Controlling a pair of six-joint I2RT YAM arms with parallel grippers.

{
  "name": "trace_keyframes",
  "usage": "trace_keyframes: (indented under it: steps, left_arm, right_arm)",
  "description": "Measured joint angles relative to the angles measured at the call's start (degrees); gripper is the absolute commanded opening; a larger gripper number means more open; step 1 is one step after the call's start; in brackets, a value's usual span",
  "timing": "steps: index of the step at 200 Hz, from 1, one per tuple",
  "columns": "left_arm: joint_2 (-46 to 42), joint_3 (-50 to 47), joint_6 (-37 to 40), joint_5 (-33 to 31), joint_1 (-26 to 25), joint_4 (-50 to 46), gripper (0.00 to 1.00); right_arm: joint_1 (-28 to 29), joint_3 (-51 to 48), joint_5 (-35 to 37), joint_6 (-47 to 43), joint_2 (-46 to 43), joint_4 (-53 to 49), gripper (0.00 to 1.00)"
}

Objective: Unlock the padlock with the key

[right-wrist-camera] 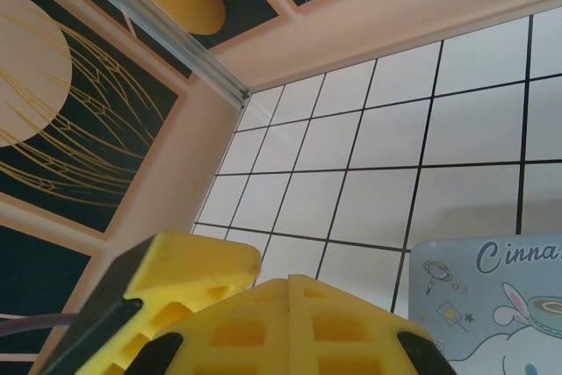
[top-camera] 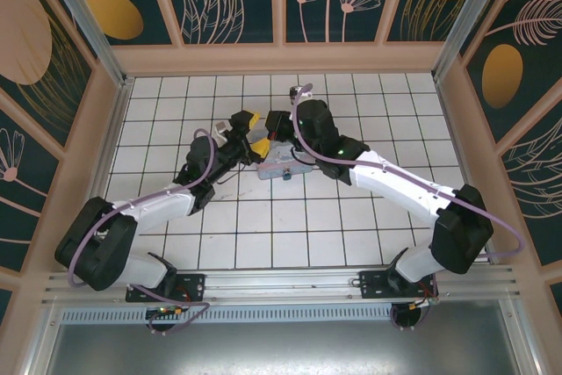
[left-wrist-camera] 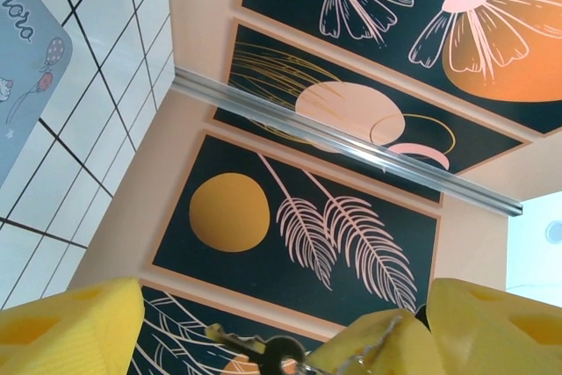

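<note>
top view: two arms are seen reaching inward over a white tiled table (top-camera: 351, 217), so that the left gripper (top-camera: 254, 133) and the right gripper (top-camera: 276, 131) meet nose to nose, the right gripper's tip lying between the left gripper's spread yellow fingers (top-camera: 246, 118). a pastel cartoon-printed box (top-camera: 283, 168) lies just below both grippers. left wrist view: the left gripper's jaws are shown wide apart with nothing clamped. low in the gap between them the key (left-wrist-camera: 279, 353) is seen, a small dark thing with a ring-like head. its blade points toward one finger and its head sits beside a yellow wedge (left-wrist-camera: 378, 340), judged to be the other gripper's tip. a thin wire glints there, and what it belongs to cannot be told. right wrist view: the right gripper's pads (right-wrist-camera: 351, 322) are shown pressed together along a closed seam with nothing visible between them, so whether the key is pinched cannot be told. the box is seen just ahead and to one side. as a judgement on handling, the key is expected to be light, stiff, thin and slippery, and easily twisted out of soft pads. it is best taken flat across the head, with the blade left free for the padlock.
</note>
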Motion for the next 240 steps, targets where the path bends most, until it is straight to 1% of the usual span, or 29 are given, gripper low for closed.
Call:
trace_keyframes:
  steps: [75,172,240]
  left_arm:
    - [2.54,0.02,-2.73,-1.31,-0.42,5.44,0.81]
    - [2.64,0.0,-2.95,-1.31,-0.42,6.8,0.76]
    - [2.64,-0.9,-2.95,-1.73,-0.39,6.8,0.68]
  right_arm:
    - [0.7,-0.11,0.0,1.55,1.53,2.62,0.0]
    - [0.72,-1.53,0.07,1.75,1.53,3.06,0.0]
    - [0.63,-2.75,0.46,1.77,1.51,3.26,0.0]
